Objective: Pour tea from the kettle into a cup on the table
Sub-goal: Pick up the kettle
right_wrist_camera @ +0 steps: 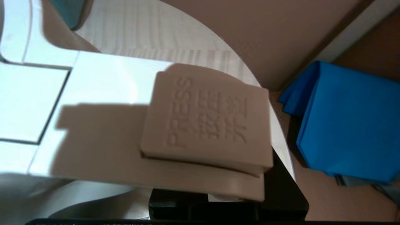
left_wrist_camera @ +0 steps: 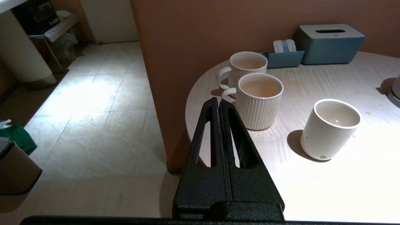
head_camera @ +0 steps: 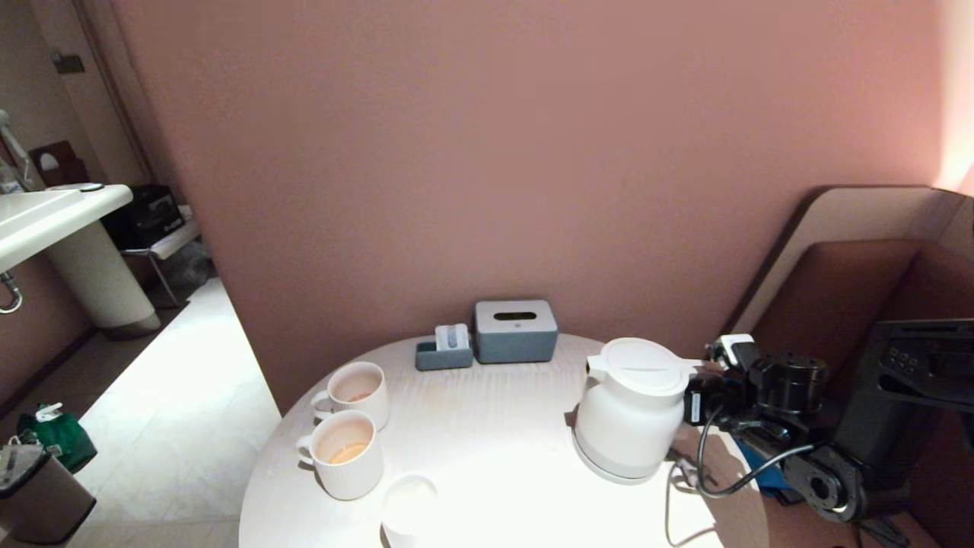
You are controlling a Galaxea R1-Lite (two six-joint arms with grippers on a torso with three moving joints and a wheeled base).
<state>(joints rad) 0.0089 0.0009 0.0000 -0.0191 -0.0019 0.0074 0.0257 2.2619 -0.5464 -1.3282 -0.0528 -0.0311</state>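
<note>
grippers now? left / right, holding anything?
Left claw: shut, empty, off the table's near-left edge.
Right claw: at the kettle's handle, closed on it.

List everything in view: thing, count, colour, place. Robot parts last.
kettle: one, white, right side of table
cup: one, plain white, near table edge
ribbed mugs: two, white, left side, some tea inside
tissue box: one, grey-blue, by wall
small tray: one, grey-blue, beside tissue box
blue cloth: one, beyond table's right edge
left hand: black, shut, off table's left edge
right hand: black, at kettle handle
</note>
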